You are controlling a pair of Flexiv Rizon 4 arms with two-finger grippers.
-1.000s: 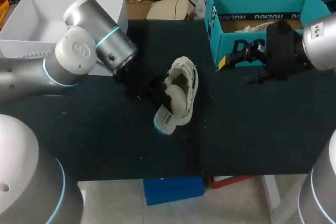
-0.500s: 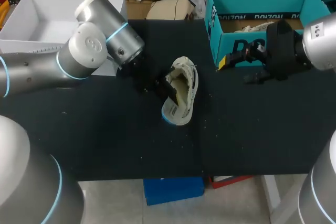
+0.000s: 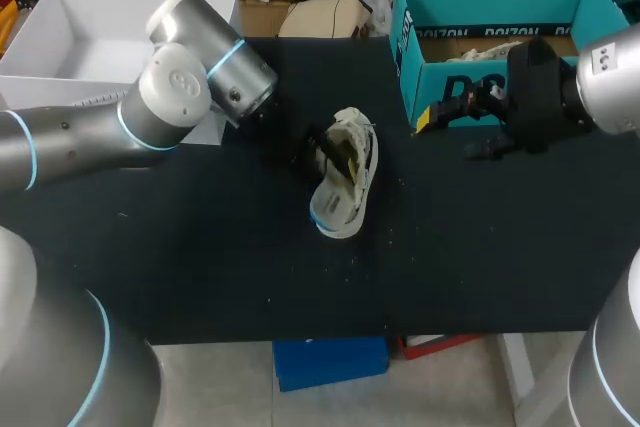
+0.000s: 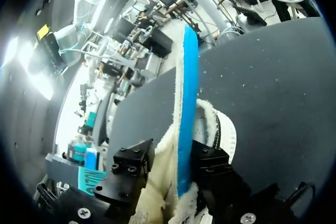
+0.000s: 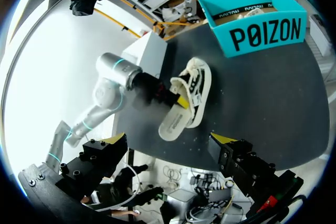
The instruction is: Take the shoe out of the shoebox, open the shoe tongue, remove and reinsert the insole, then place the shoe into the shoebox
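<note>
The left gripper (image 4: 169, 158) is carrying the fleecy, blue-backed insole (image 4: 187, 98) rightward, clamping it between both fingers (image 4: 128, 163) inside the cream shoe (image 3: 347, 185) lying mid-frame on the black table (image 3: 200, 267), while the right gripper (image 5: 168, 139) is hanging wide open, empty, beside the upper-right teal cardboard shoebox (image 3: 470, 99) holding something pale.

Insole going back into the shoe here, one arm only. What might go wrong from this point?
1. The left gripper pinches the insole on edge, and much of it stands out of the shoe. If pushed further, it may buckle or bunch rather than seat flat.
2. Nothing braces the shoe. The right gripper hangs open by the shoebox, apart from the shoe, so the shoe may slide or roll on the table under the push.
</note>
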